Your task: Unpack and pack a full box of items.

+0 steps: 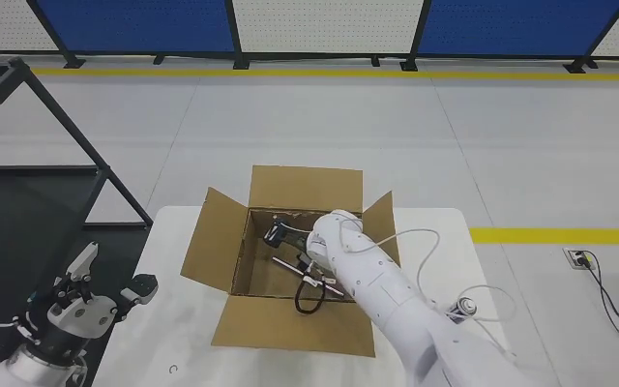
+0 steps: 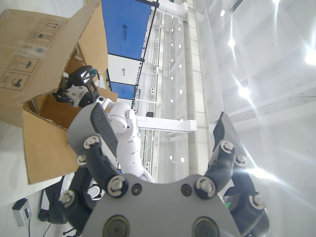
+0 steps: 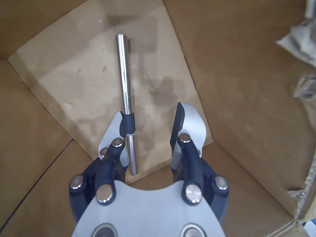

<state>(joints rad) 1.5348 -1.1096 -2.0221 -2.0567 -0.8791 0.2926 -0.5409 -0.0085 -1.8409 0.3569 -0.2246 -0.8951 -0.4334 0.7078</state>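
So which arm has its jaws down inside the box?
The right arm, jaws open around a metal rod in the cardboard box; the left arm is outside it.

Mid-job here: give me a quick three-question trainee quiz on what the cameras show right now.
1. True or false: the right gripper is clamped shut on the shiny metal rod.
2. Where does the rod lie? A) on the white table B) on the bottom of the open brown cardboard box C) on the room's floor
3. Fill in: the left gripper has its fingers ____.
Key: 1 false; 2 B; 3 open.
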